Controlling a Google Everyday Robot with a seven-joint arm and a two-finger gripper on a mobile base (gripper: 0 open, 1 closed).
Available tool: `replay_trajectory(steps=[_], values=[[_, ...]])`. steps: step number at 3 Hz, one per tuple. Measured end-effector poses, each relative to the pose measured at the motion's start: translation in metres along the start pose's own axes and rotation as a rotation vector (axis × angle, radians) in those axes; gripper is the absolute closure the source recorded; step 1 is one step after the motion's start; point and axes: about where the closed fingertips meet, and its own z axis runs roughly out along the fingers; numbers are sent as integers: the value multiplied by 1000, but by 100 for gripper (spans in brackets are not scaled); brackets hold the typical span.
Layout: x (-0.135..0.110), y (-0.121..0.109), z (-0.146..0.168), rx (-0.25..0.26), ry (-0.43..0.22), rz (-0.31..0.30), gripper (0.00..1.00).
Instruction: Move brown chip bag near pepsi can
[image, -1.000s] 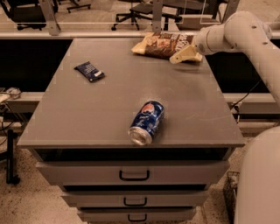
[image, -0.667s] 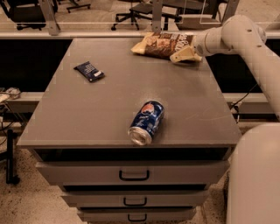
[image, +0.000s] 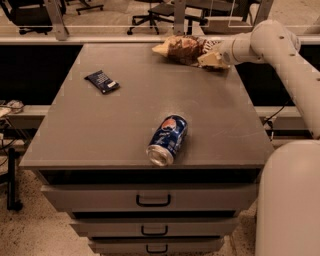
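The brown chip bag (image: 181, 49) lies at the far right of the grey tabletop (image: 125, 125), near its back edge. My gripper (image: 212, 58) is at the bag's right end and touches it, reaching in from the right. The pepsi can (image: 168, 139) lies on its side near the front edge of the table, with its silver end toward the front. It is well apart from the bag and the gripper.
A small dark blue flat packet (image: 102, 81) lies at the left back of the table. Drawers (image: 153, 200) sit under the tabletop. My white arm (image: 295, 65) runs down the right side. Office chairs (image: 150, 15) stand behind the table.
My arm has shifted slightly to the left at the bag's right end. The bag has crumpled; the can and the packet have not visibly moved.
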Motion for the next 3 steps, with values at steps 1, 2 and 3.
replay_trajectory(steps=[1, 2, 3], values=[[-8, 1, -7, 2, -20, -16, 85], [-27, 4, -31, 13, -56, -69, 100], [-53, 14, -66, 32, -99, -130, 100]])
